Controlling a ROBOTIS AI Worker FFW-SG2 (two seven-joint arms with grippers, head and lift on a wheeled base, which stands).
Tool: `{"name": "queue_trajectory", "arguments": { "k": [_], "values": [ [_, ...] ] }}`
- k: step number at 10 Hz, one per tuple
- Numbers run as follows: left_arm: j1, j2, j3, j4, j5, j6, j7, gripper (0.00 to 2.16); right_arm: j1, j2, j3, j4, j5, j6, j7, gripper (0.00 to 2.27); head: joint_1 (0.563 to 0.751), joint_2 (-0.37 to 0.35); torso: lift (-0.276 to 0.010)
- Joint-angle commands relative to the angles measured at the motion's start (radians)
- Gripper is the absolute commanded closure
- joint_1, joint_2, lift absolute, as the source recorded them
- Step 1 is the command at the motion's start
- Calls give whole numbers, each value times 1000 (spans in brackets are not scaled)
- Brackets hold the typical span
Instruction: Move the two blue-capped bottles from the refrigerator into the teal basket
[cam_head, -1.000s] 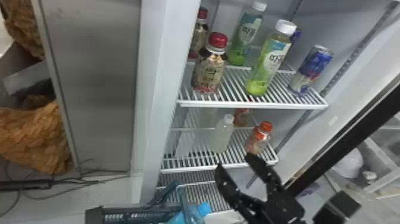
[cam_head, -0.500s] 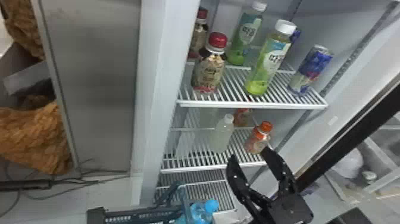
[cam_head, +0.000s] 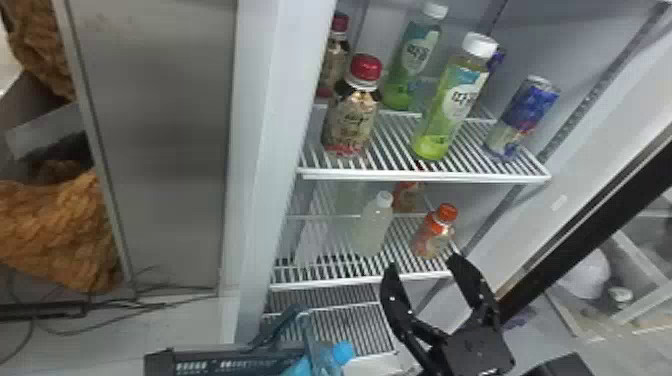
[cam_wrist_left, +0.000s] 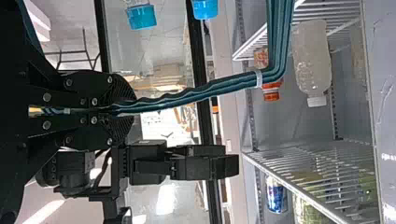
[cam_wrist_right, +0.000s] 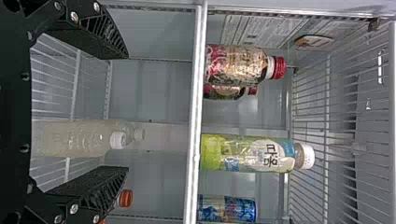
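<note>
1. One blue-capped bottle (cam_head: 327, 366) shows for you at the bottom edge of the head view, by the teal basket (cam_head: 240, 352) and just beside its handle (cam_head: 277, 330). Another bright blue patch (cam_head: 298, 368) lies next to it, cut off by the edge; you cannot tell from here how deep either one sits. Your right tool (cam_head: 421, 263) has its two fingers wide apart and pointing up, its tips near the front edge of the middle shelf (cam_head: 360, 282). On that shelf you have a pale white-capped bottle (cam_head: 374, 227) and an orange-capped bottle (cam_head: 434, 235). The upper shelf (cam_head: 425, 175) holds red-capped bottles (cam_head: 350, 122), green white-capped bottles (cam_head: 450, 107) and a blue can (cam_head: 525, 117).

2. In the left wrist view, your left tool (cam_wrist_left: 127, 109) is closed, clamped on the basket's handle. The handle runs out from between its fingers and bends past the orange-capped bottle. Two blue caps, one (cam_wrist_left: 141, 17) and the other (cam_wrist_left: 205, 8), show beside the handle. Your right tool is farther off.

3. In the right wrist view, you see the fingers of your right tool (cam_wrist_right: 127, 113) well apart, with the pale bottle framed between them. The upper shelf, with its red-capped bottles, green bottle and can, lies beyond the fingertips.
</note>
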Motion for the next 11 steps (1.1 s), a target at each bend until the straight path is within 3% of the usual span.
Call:
{"name": "queue_trajectory", "arguments": {
  "k": [1, 11],
  "values": [
    [10, 0, 7, 0, -4, 4, -2, 1105, -1, 2, -1, 4, 10, -8, 0, 147, 695, -350, -155],
    [22, -9, 15, -2, -4, 4, -3, 1105, -4, -2, -6, 6, 4, -8, 2, 139, 695, -350, -155]
  ]
}}
